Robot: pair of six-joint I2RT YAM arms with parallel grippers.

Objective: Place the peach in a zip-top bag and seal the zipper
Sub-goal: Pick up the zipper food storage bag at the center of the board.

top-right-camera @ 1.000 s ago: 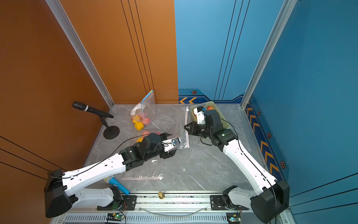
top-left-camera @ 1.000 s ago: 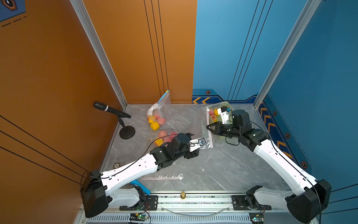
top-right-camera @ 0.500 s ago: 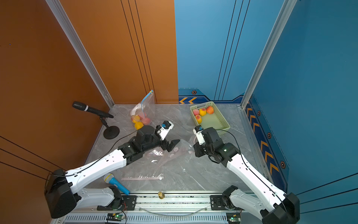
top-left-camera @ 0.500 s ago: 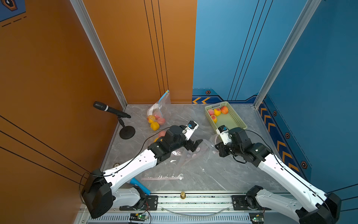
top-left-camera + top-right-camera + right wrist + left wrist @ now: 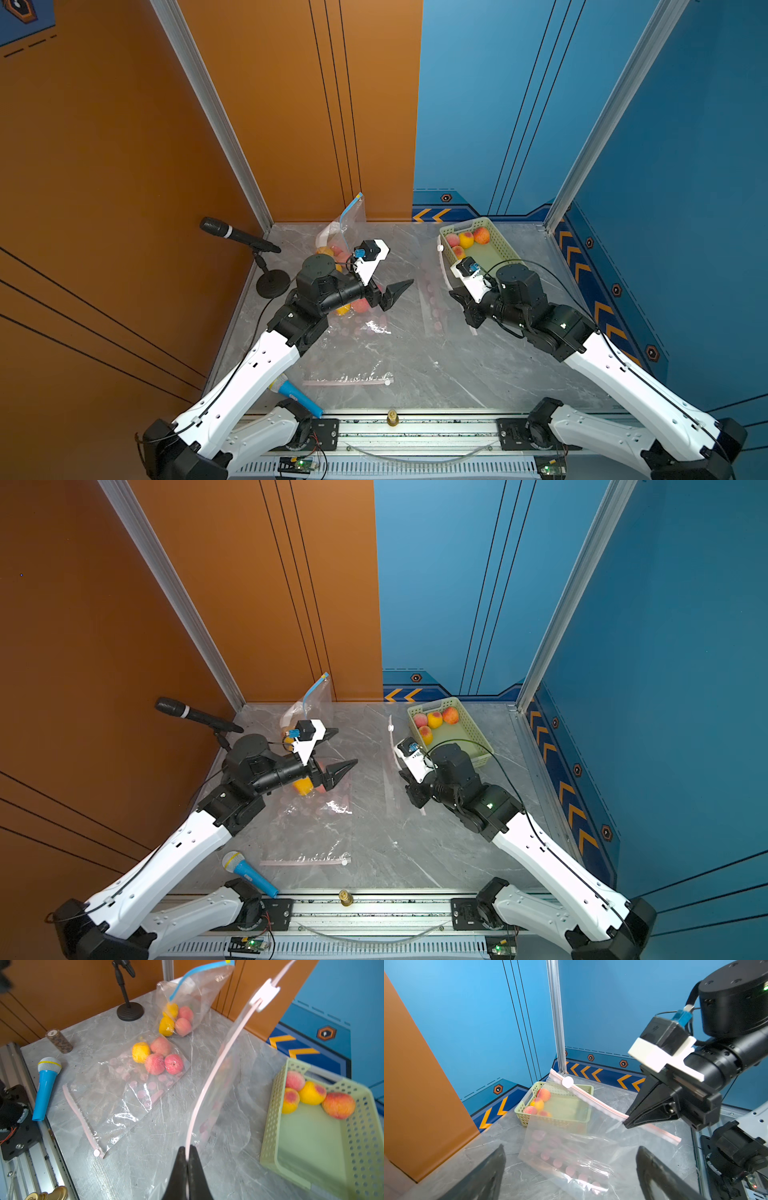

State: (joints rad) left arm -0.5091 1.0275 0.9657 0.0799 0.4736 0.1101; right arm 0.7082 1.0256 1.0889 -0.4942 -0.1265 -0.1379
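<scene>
Pinching the empty bag (image 5: 232, 1068) by its zipper (image 5: 210, 1076), right gripper (image 5: 188, 1154) beside the basket (image 5: 272, 1122).
Left gripper (image 5: 346, 746) gapes empty; basket holds four peaches (image 5: 338, 1105); two other bags (image 5: 116, 1084) hold fruit.

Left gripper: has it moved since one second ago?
Yes. The left gripper has moved toward the mic stand, away from the basket, and its jaws now stand open.
</scene>
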